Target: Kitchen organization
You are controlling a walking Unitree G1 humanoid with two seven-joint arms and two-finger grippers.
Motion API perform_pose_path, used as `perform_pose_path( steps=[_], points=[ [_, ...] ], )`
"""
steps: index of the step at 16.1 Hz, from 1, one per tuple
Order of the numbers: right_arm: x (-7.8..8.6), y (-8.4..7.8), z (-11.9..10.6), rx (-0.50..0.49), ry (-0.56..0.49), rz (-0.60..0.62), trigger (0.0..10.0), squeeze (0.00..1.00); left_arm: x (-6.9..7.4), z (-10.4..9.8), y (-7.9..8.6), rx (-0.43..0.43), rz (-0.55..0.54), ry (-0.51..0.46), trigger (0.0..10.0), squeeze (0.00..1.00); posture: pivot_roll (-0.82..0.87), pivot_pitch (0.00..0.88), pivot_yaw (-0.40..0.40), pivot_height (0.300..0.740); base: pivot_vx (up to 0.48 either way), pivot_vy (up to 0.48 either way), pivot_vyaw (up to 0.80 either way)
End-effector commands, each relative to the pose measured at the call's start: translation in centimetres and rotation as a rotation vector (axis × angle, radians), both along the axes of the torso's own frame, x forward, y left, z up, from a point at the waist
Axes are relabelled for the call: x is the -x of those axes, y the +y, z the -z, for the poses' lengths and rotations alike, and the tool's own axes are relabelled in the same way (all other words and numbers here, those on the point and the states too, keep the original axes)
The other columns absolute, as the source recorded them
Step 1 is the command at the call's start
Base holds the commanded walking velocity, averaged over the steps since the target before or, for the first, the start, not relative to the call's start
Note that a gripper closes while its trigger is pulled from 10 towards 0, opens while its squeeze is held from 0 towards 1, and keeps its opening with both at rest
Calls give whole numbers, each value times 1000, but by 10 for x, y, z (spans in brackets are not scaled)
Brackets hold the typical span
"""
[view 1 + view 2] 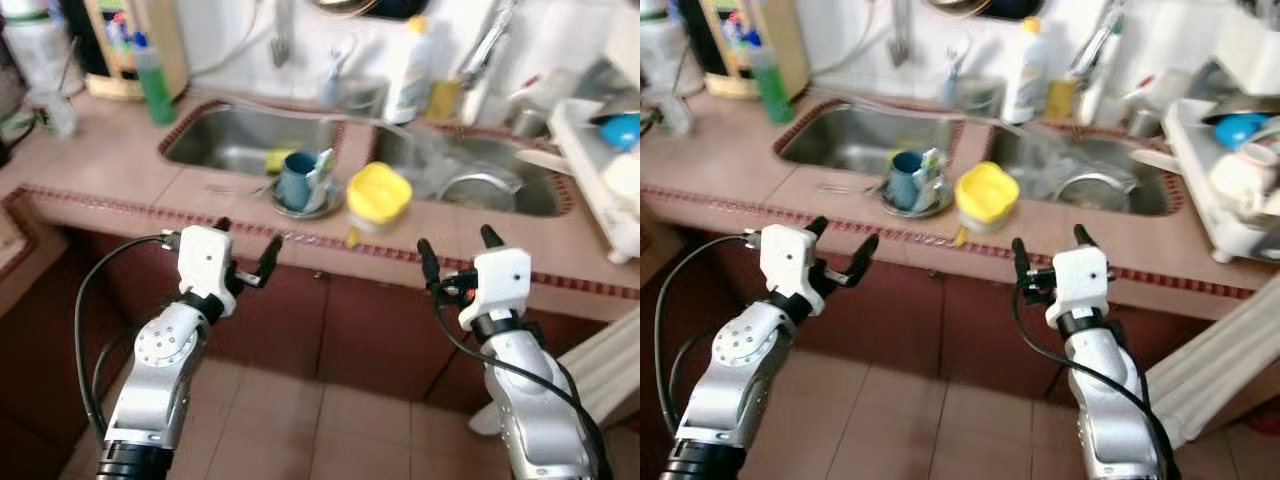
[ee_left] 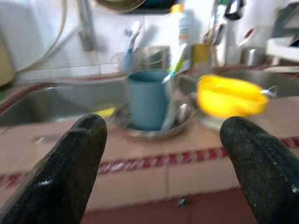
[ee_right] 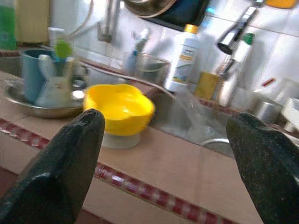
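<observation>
A blue cup (image 1: 296,178) holding utensils stands in a shallow metal dish (image 1: 304,208) on the counter strip in front of two sinks. Just right of it sits a yellow bowl (image 1: 377,192) on a pale base. My left gripper (image 1: 248,248) is open, held in front of the counter edge below the cup. My right gripper (image 1: 456,250) is open too, level with the counter edge to the right of the yellow bowl. Neither touches anything. The wrist views look at the cup (image 2: 148,97) and the bowl (image 3: 118,108) between their fingers.
Two steel sinks (image 1: 235,140) (image 1: 480,175) lie behind the counter (image 1: 120,190). A green bottle (image 1: 155,80), a white bottle (image 1: 410,75) and a faucet (image 1: 488,45) line the back wall. A white dish rack (image 1: 600,170) with a blue bowl stands at the right. Dark cabinet doors are below.
</observation>
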State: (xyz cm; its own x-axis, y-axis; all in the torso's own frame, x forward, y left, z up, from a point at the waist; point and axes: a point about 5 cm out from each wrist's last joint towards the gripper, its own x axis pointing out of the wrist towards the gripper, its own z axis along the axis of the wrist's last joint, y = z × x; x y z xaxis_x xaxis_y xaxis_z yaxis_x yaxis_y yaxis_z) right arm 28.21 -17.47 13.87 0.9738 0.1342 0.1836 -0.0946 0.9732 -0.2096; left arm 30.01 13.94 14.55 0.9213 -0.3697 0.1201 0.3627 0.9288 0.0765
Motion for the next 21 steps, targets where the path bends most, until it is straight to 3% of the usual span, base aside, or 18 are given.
perform_pose_path(
  steps=[1,11,14,21],
  points=[
    [1,-8,-3,11,-12,22,10000,0,-1,-3,-10,4,39,-8,10000,0,-43,0,-15,740,300,0,0],
    [1,-9,-5,19,-19,22,10000,0,-3,-5,-14,9,53,-15,10000,0,-52,0,-14,740,303,0,0],
    [1,-10,-5,22,-19,23,10000,0,-2,-6,-14,53,46,-24,10000,0,-54,0,-14,740,0,0,0],
    [4,-11,4,34,28,-10,10000,0,-8,-1,-32,23,94,6,10000,0,-65,0,-18,740,0,0,0]
  ],
)
